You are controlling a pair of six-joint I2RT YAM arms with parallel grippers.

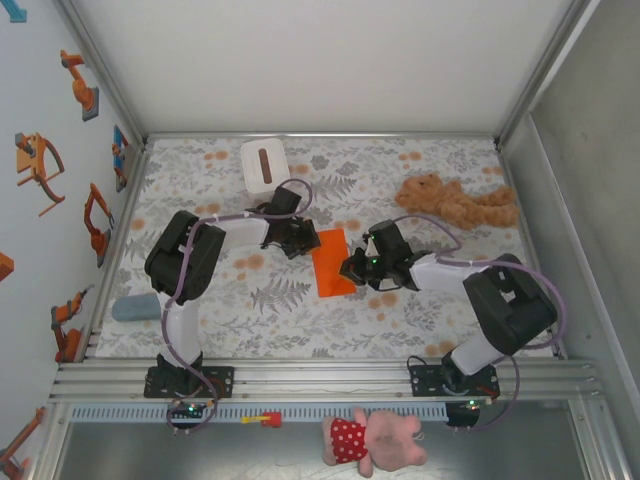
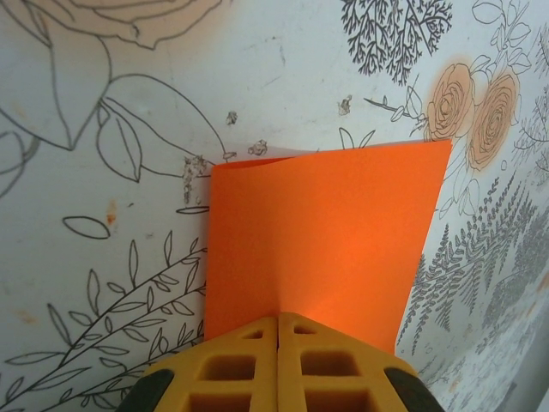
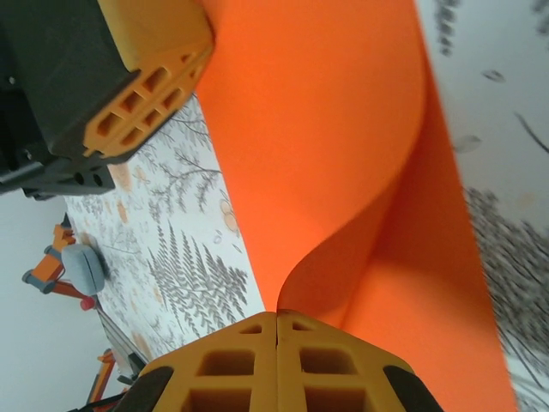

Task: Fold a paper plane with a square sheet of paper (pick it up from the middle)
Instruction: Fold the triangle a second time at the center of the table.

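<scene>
The square sheet of paper is bright orange and lies folded into a tall rectangle at the middle of the floral table cloth. My left gripper is at its left edge. In the left wrist view the yellow jaws are pressed together, with the paper coming out from between them. My right gripper is at the sheet's right lower edge. In the right wrist view it is shut on the upper layer of the paper, which curls up off the layer below. The left gripper's fingers show at the sheet's far edge.
A white tissue box stands at the back left. A tan plush toy lies at the back right. A blue-grey object rests by the left wall. A pink plush in a red dress lies below the front rail.
</scene>
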